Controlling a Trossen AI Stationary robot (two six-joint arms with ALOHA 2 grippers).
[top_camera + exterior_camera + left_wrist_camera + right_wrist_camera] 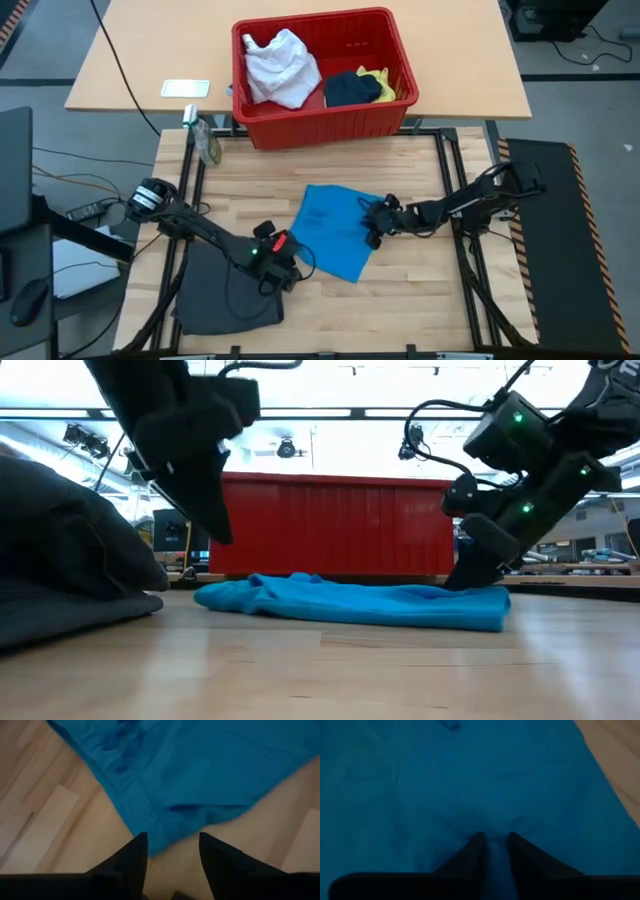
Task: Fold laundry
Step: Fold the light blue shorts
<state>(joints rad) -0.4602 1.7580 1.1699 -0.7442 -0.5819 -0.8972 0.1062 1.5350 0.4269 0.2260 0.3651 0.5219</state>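
Note:
The bright blue garment (335,232) lies spread flat on the wooden table's middle. My right gripper (375,230) is down on its right part, fingers part open at the blue cloth. My left gripper (293,262) stands open just off the garment's near left edge (160,837). In the low view it hangs above the cloth (220,530) and touches nothing. The dark grey garment (225,290) lies in a heap at the near left, under my left arm. White (280,68), dark navy (350,90) and yellow (388,85) pieces lie in the red basket. My right gripper has its two fingertips part open at the blue garment's cloth (494,831), pinching nothing, on the garment's right part and in from the edge. The fingers slant down from the table's right side. The garment lies on the table around the fingertips (478,578).
The red plastic basket (330,128) stands at the table's far edge, behind the blue garment. A small greenish object (208,145) sits at the far left corner. A white flat device (186,88) lies on the table beyond. Bare wood shows along the near edge.

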